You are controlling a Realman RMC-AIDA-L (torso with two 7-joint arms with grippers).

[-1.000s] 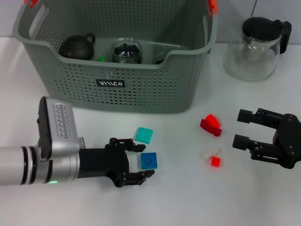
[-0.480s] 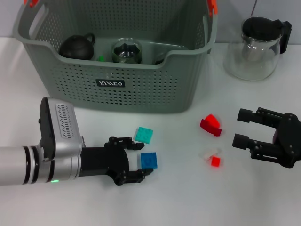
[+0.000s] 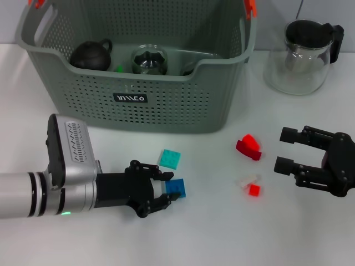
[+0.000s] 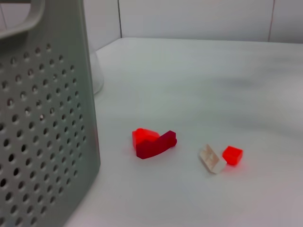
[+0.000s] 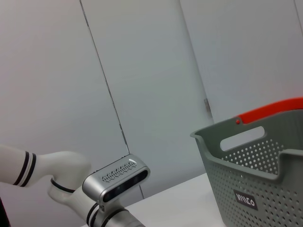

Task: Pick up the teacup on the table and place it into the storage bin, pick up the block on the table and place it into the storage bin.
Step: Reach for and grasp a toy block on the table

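Observation:
My left gripper (image 3: 166, 189) lies low on the table in front of the storage bin (image 3: 166, 105), closing on a blue block (image 3: 178, 188) that pokes out past its fingertips. A teal block (image 3: 169, 159) lies just beyond it, untouched. No teacup stands on the table; a glass cup (image 3: 148, 60) sits inside the bin beside a dark teapot (image 3: 91, 54). At the right my right gripper (image 3: 283, 149) hovers open and holds nothing. The left wrist view shows the bin wall (image 4: 47, 118) but no fingers.
Red blocks (image 3: 248, 147) (image 4: 154, 142) lie between the grippers, with a white block (image 3: 246, 180) (image 4: 212, 158) and a small red one (image 3: 254, 190) (image 4: 232, 155) nearer. A glass teapot (image 3: 302, 55) stands at the back right. The right wrist view shows the bin (image 5: 265, 189) and the left arm (image 5: 113, 177).
The left gripper's fingers have closed in on the blue block, which shifted slightly with them. The right arm has stayed still.

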